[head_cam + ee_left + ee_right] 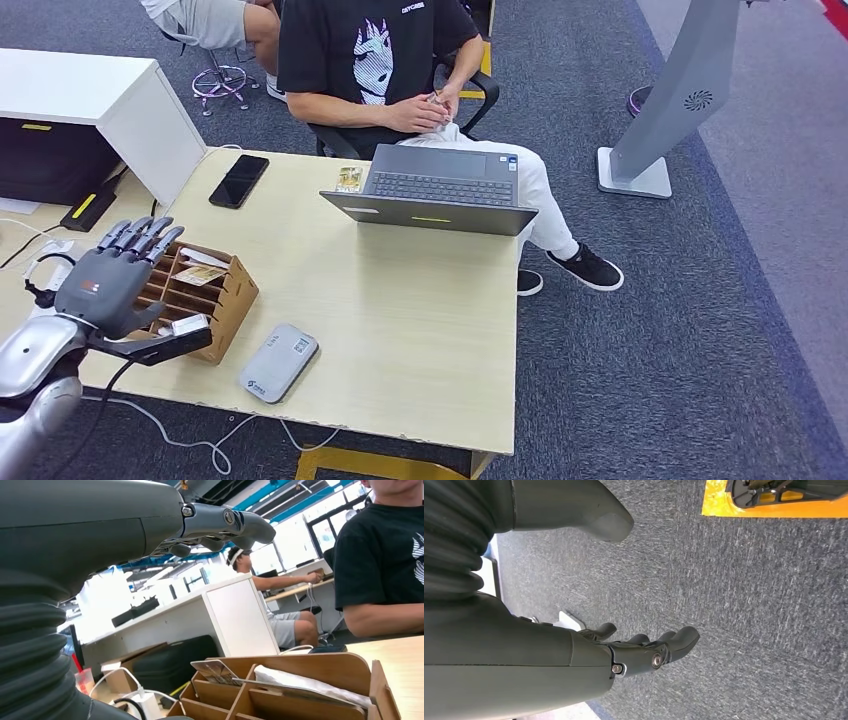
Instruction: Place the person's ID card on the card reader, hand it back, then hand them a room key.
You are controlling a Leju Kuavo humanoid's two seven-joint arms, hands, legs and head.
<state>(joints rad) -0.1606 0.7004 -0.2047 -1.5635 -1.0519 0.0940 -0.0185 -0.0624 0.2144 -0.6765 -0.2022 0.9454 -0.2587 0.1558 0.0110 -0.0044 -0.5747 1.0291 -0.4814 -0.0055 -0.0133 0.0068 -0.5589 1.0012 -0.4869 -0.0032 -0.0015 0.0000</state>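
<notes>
Hovering over the wooden organizer (205, 290) at the desk's near-left corner, the left hand (112, 280) has its fingers straight and slightly spread, thumb stuck out sideways — nothing in it. From the left wrist cam, same story: fingers (225, 522) extended above the organizer (310, 680), no contact w/ the slots. A card (201, 275) lies in one slot, and a white paper slip (205, 257) in the slot behind it; can't tell if either is the room key. Card reader (279, 362), grey w/ rounded corners, sits flat on the desk (420, 330) just right of the organizer, nothing on top of it. A small card-like thing (349, 179) lies by the far left corner of the open laptop (440, 190) — too small to say whether it's the ID. Black phone (239, 180) lies farther left. Person (370, 60) in a black tee sits across the desk, hands together at the lap. Right hand (644, 650) hangs low over grey carpet (749, 605), fingers loosely curved & apart, holding nothing.
</notes>
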